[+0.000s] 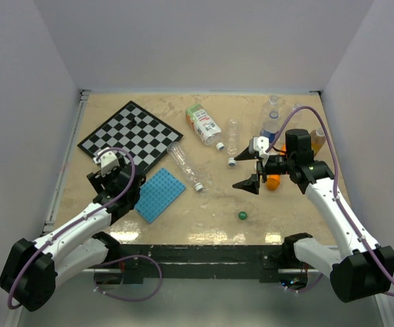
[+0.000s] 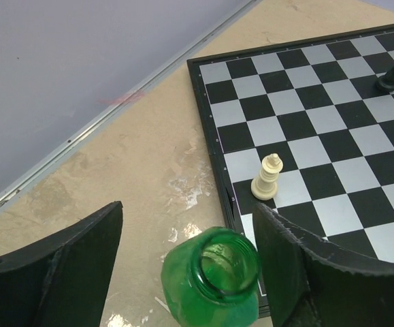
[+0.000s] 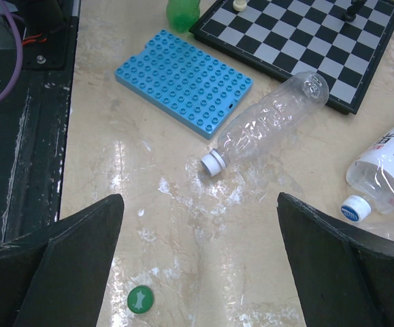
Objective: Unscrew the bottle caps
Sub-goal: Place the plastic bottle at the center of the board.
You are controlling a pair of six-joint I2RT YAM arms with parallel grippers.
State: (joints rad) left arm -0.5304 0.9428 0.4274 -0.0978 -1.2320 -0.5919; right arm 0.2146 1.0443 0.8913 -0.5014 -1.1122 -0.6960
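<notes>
- The green cap [image 3: 140,298], a small flat round plastic disc with a pale mark in its middle, lies loose on the glossy beige desk [image 3: 183,238] at the lower left of the right wrist view.
- The right hand [image 3: 200,201] hangs above it, its matte black wedge-shaped fingers spread wide with nothing between them.
- The left hand [image 2: 188,218] stands with its jaws apart on either side of a translucent green bottle [image 2: 214,286]. The bottle's round neck is open and capless, and the hand does not grip it.
- Farther up, a crinkled clear bottle [image 3: 271,119] lies on its side with its white cap [image 3: 214,163] screwed on, beside a studded blue plate [image 3: 183,82].
- At the right edge lies a labelled bottle [image 3: 387,163], its blue-and-white cap [image 3: 354,208] on.
- Beyond, a pale chess piece [image 2: 267,178] stands upright on the chessboard [image 2: 305,129].
</notes>
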